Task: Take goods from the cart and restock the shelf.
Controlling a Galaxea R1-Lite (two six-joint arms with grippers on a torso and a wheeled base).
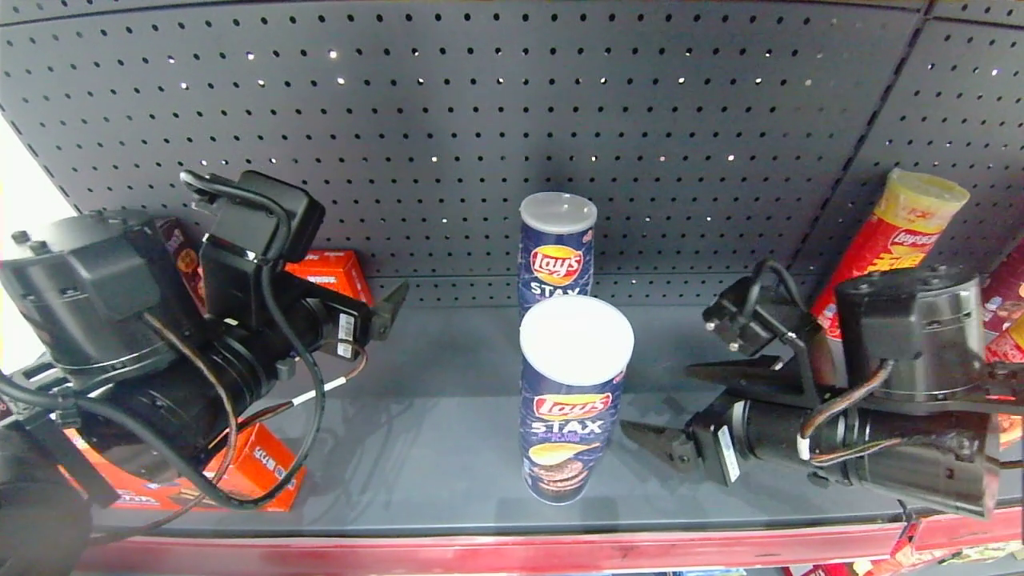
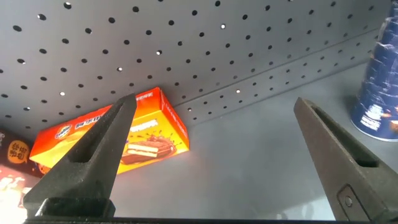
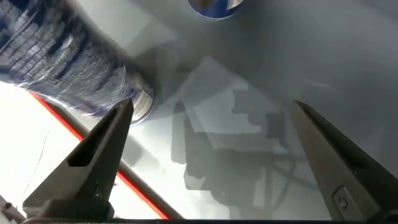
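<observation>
Shelf deck (image 1: 432, 424) (grey, red lip); perforated back panel (image 1: 480, 104) behind

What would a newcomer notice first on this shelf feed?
Two dark blue chip cans stand upright in the middle of the shelf, the front can directly ahead of the rear can. The left gripper and right gripper sit on either side of them, jaws open and empty. An orange box lies at the back left, and a red can with a yellow lid is at the far right.
</observation>
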